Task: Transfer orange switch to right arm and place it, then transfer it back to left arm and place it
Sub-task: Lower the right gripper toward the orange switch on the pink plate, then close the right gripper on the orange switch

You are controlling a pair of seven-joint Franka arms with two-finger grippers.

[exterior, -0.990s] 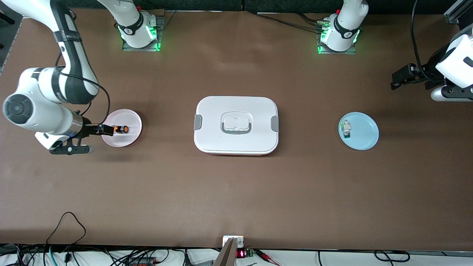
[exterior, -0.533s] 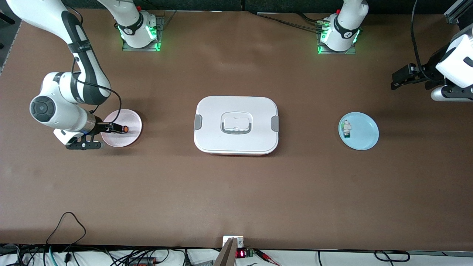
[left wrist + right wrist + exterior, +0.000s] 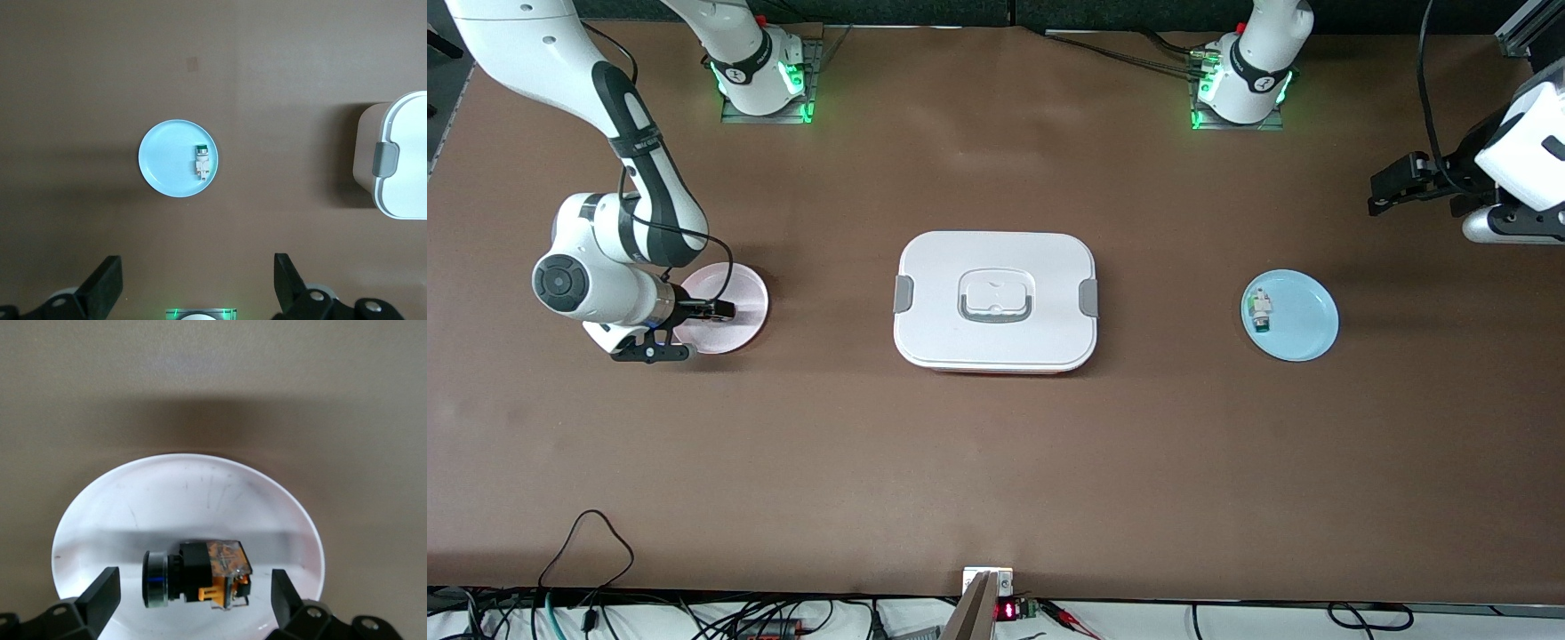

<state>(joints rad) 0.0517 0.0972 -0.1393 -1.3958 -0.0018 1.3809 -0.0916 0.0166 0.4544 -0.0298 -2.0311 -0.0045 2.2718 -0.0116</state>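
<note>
Right tool [image 3: 190, 597] wide open astride orange switch [image 3: 197, 581], empty; left tool [image 3: 198, 287] open, empty; no legible writing.

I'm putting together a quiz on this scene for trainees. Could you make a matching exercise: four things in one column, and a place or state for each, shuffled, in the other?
Things
1. orange switch
2. small white-and-green part
3. box
4. left claw

Places or states
A. lies on the blue plate
B. stands in the middle of the table, lid on
C. lies on the pink plate, between the fingers of the open right claw
D. waits open at the left arm's end of the table

Pairs: 1-C, 2-A, 3-B, 4-D
</note>
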